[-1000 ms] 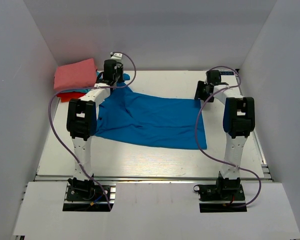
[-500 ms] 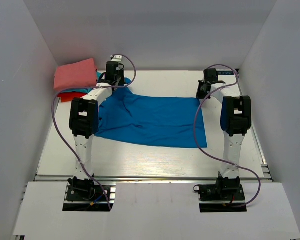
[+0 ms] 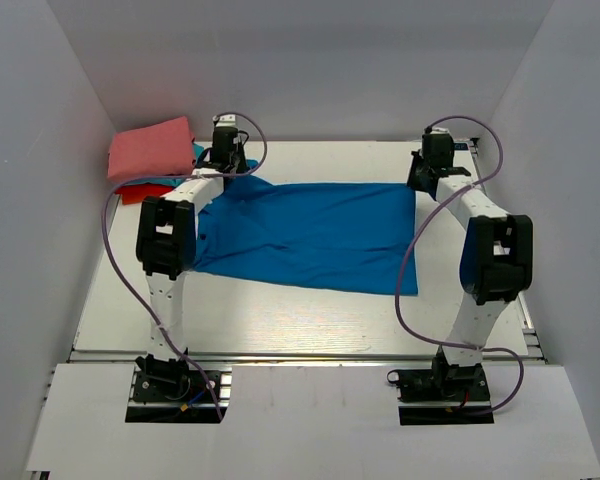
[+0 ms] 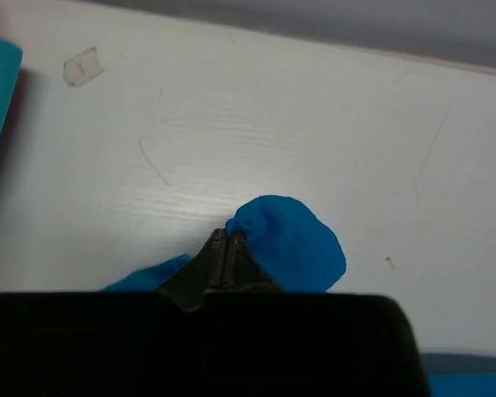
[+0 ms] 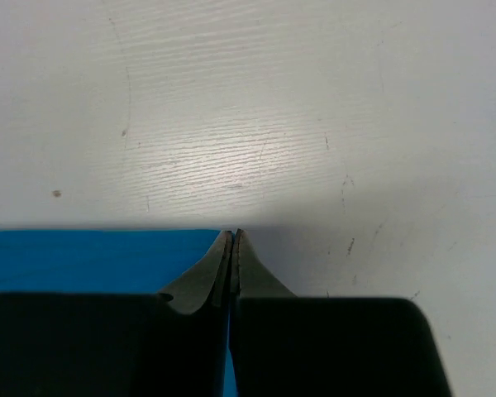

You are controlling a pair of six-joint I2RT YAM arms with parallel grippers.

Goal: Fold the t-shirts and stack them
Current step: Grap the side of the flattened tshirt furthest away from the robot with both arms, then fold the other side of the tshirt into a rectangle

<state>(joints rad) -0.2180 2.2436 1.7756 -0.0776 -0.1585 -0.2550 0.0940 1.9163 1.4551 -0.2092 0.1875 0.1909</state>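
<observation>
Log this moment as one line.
left claw: shut on blue t-shirt | right claw: shut on blue t-shirt | blue t-shirt: spread on table | folded pile: far left

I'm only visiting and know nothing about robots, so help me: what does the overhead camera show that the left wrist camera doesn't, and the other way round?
Only the overhead view shows the whole blue t-shirt spread out, both arms, the right tool at its far right corner, and the pile of folded shirts at the far left. Only the left wrist view shows, close up, the left tool pinched shut on a bunched corner of blue cloth, plus a small pale scrap on the table. Both show the blue t-shirt and the white table.
</observation>
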